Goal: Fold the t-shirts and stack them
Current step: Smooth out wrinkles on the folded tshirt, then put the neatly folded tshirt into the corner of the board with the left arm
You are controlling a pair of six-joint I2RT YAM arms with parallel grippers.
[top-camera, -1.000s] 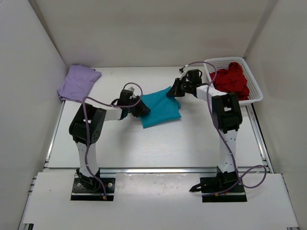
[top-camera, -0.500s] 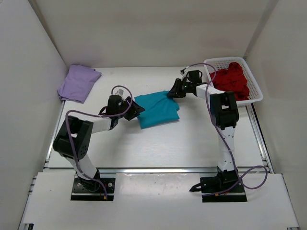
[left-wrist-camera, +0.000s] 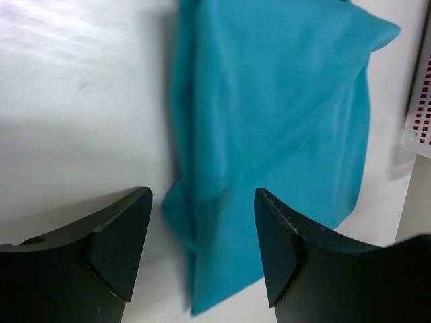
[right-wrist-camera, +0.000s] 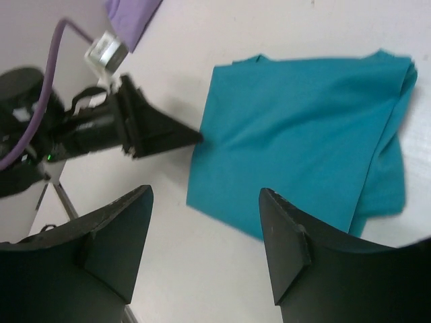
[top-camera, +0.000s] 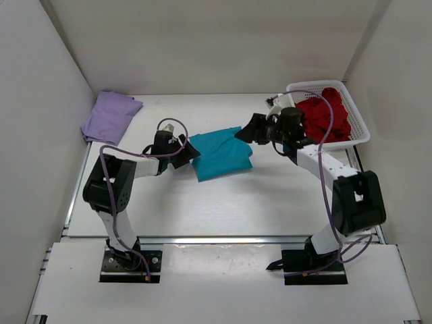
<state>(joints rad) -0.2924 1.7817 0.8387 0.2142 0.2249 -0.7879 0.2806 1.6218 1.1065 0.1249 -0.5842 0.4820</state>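
White smooth table (top-camera: 270, 196) | teal shirt (top-camera: 219, 154) soft folded rectangle | left gripper (top-camera: 192, 154), right gripper (top-camera: 243, 133) jaws apart

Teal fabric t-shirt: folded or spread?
Folded: the teal fabric t-shirt lies as a compact rectangle with doubled layers at one edge.

Left white-and-black jointed arm (top-camera: 115, 226) and matching right arm (top-camera: 320, 158); bulky black joint housings (top-camera: 358, 202); thin purple cables (top-camera: 327, 182) looping along each; flat black base plates (top-camera: 131, 264); matte black wedge-shaped fingers (left-wrist-camera: 114, 249) with bevelled edges.
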